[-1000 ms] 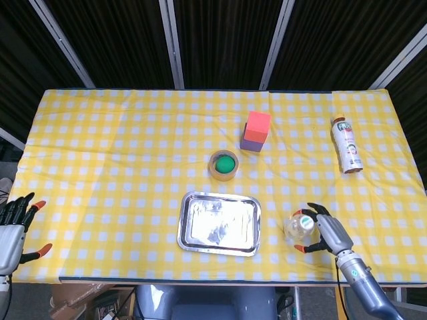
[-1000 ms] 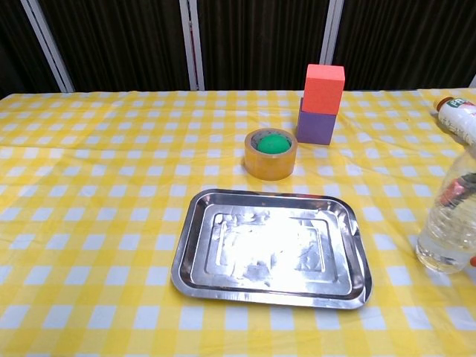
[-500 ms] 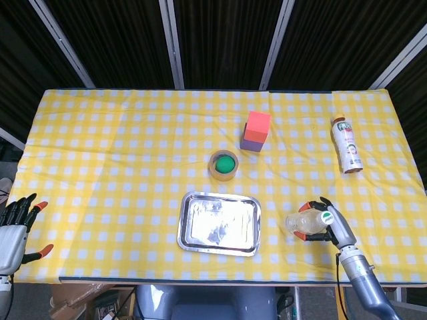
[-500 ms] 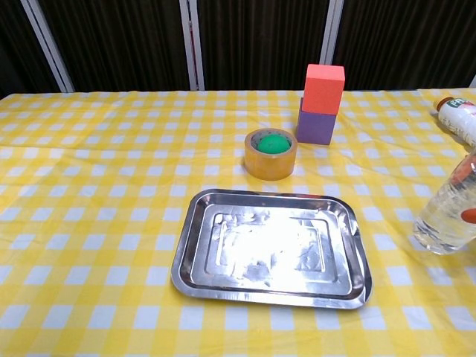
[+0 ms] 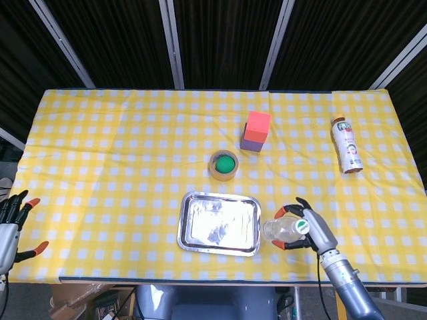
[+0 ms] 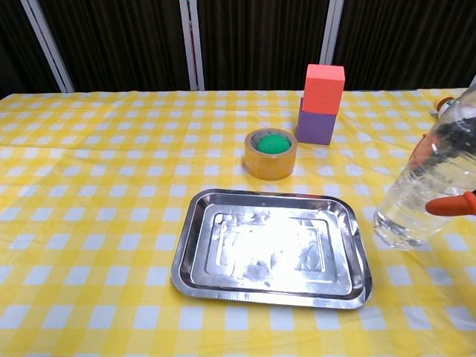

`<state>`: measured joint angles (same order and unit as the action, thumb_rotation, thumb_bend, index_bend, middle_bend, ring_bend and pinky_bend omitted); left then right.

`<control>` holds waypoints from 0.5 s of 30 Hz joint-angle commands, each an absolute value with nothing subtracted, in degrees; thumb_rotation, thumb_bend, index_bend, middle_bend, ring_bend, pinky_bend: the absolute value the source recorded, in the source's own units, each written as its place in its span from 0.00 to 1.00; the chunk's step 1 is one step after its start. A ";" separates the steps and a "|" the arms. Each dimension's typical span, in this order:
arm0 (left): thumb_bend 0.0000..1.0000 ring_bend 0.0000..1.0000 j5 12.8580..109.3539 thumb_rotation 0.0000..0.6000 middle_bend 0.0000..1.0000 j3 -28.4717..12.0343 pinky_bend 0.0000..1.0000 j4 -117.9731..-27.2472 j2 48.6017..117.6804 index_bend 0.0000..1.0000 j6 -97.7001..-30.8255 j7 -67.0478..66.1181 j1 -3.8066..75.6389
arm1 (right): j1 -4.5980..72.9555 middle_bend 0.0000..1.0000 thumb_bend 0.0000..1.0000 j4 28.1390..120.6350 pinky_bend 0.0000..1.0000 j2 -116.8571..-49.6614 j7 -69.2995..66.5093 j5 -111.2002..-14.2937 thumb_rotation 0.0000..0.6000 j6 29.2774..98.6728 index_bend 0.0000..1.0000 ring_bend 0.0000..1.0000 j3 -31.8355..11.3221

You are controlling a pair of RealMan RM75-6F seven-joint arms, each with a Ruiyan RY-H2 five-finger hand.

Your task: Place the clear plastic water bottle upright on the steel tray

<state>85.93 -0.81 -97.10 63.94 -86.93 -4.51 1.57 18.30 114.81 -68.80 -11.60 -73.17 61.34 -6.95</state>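
Clear water bottle (image 6: pixel 429 181) tilted, just right of empty steel tray (image 6: pixel 271 248).

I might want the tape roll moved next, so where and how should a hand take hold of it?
Grip the tape roll across its outer wall from above. It lies flat behind the steel tray, hole upward, with something green inside, so the round sides are free. The purple and red blocks stand apart from it.

Bright light is shining from above. The steel tray (image 6: pixel 349 256) is glaring white in the middle. Both pictures are looking sharp, with the top staying dark.
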 commanded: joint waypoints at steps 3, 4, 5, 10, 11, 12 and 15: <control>0.15 0.00 85.76 1.00 0.00 -0.83 0.00 -96.85 64.16 0.15 -86.60 -4.55 1.68 | 22.44 0.60 0.36 120.24 0.00 -75.07 0.39 -64.65 1.00 60.30 0.74 0.28 -7.14; 0.15 0.00 85.73 1.00 0.00 -0.82 0.00 -96.83 64.20 0.15 -86.49 -4.61 1.71 | 22.83 0.60 0.36 120.19 0.00 -76.19 1.11 -63.88 1.00 60.20 0.74 0.28 -7.12; 0.15 0.00 85.71 1.00 0.00 -0.79 0.00 -96.83 64.22 0.15 -86.36 -4.66 1.76 | 23.20 0.60 0.36 120.02 0.00 -77.48 1.70 -63.08 1.00 60.16 0.74 0.28 -7.14; 0.15 0.00 85.34 1.00 0.00 -0.84 0.00 -96.79 64.23 0.15 -85.94 -4.71 1.89 | 25.35 0.60 0.36 117.68 0.00 -85.58 5.16 -59.61 1.00 60.79 0.74 0.28 -7.53; 0.15 0.00 85.26 1.00 0.00 -0.89 0.00 -96.77 64.18 0.15 -85.94 -4.57 1.89 | 25.74 0.60 0.36 117.38 0.00 -86.87 5.70 -59.23 1.00 61.03 0.74 0.28 -7.78; 0.15 0.00 85.23 1.00 0.00 -0.91 0.00 -96.75 64.15 0.15 -85.94 -4.49 1.89 | 25.94 0.60 0.36 117.24 0.00 -87.55 6.08 -58.97 1.00 61.25 0.74 0.28 -7.90; 0.15 0.00 85.08 1.00 0.00 -1.03 0.00 -96.64 64.01 0.15 -85.94 -4.05 1.90 | 26.92 0.60 0.36 117.28 0.00 -89.97 7.81 -58.12 1.00 62.30 0.74 0.28 -8.87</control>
